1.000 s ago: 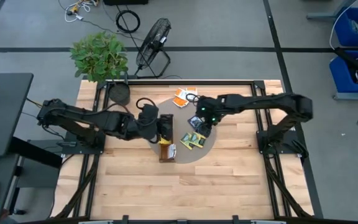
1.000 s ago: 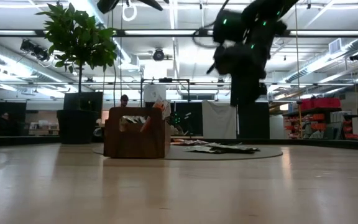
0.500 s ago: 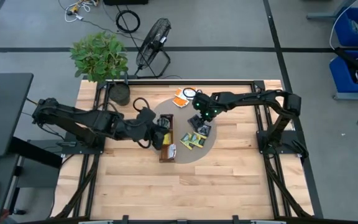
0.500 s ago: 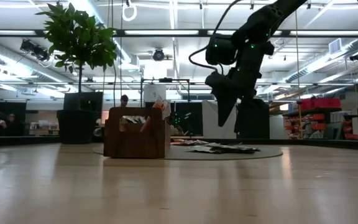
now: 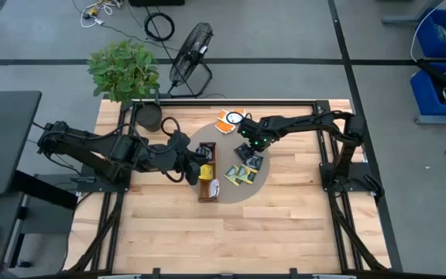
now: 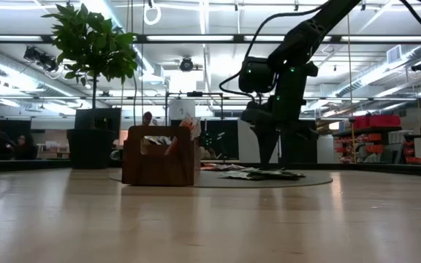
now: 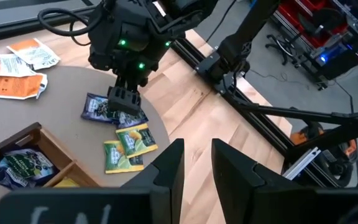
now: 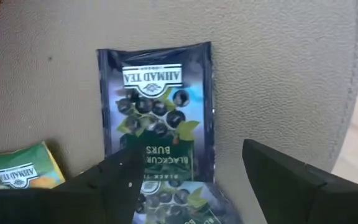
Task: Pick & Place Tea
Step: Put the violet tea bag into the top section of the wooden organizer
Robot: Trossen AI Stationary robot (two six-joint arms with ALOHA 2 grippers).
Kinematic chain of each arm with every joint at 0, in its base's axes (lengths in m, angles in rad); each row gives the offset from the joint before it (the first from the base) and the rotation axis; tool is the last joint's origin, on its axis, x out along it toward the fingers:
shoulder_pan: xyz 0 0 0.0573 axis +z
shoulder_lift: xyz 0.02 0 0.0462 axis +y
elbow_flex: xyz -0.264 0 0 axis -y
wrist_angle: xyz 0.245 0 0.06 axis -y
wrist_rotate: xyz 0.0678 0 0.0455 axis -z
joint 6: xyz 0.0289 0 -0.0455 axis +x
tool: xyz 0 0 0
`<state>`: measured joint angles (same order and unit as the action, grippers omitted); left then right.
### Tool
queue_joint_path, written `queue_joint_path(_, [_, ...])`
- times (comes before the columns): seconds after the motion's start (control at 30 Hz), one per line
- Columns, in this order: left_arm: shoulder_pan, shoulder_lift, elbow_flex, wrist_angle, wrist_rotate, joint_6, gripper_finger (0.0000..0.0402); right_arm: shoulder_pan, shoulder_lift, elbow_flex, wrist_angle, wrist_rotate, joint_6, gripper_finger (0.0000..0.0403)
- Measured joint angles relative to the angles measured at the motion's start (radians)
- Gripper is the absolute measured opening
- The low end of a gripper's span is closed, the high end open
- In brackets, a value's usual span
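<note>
The right gripper (image 8: pixel 188 180) is hovering with fingers spread wide over a dark blue sachet (image 8: pixel 157 106) lying flat on the grey mat (image 8: pixel 278 68). Beyond, the left gripper (image 5: pixel 201 171), fingers narrowly parted, is waiting beside the wooden tray (image 5: pixel 207 186).

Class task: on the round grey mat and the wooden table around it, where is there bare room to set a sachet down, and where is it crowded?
Bare: the wooden table on the near side of the grey mat. Crowded: the mat between the wooden tray and the right pincer, where dark sachets and yellow-green sachets overlap; orange sachets fill its far edge.
</note>
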<state>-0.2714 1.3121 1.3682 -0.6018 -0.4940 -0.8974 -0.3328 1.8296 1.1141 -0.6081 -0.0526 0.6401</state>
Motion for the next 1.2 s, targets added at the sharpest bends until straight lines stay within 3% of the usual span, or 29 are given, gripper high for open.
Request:
queue_joint_path(0.27, [0.000, 0.000, 0.000, 0.006, -0.025, -0.008, 0.0085, 0.000, 0.001, 0.000, 0.004, -0.024, -0.037, 0.0265])
queue_joint_path(0.87, [0.000, 0.000, 0.000, 0.007, -0.053, -0.008, 0.0085, 0.004, 0.001, 0.000, 0.003, -0.043, -0.053, 0.0151])
queue_joint_path(1.2, [0.000, 0.001, 0.000, 0.007, -0.068, -0.008, 0.0085, 0.004, 0.001, 0.000, 0.006, -0.028, -0.058, 0.0110])
